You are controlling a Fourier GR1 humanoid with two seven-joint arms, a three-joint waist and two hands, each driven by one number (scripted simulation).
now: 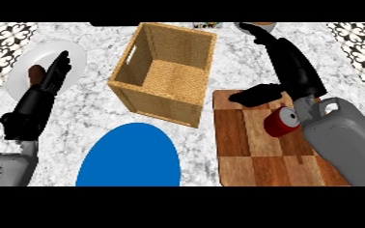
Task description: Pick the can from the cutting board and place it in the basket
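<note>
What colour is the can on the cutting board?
Red, with a pale top; the can shows in the head view.

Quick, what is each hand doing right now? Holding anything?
Left hand: open, fingers straight, over the white plate, holding nothing.
Right hand: fingers cannot be told; the red can lies beside it, not held.

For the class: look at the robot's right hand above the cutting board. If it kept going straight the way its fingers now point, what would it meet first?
The right hand points toward the view's top, beyond the cutting board's far end. Its first obstacle would probably be the bowl or dish at the far edge, by its fingertips, though height is hard to judge. The red can sits nearer the robot, off that line.
</note>
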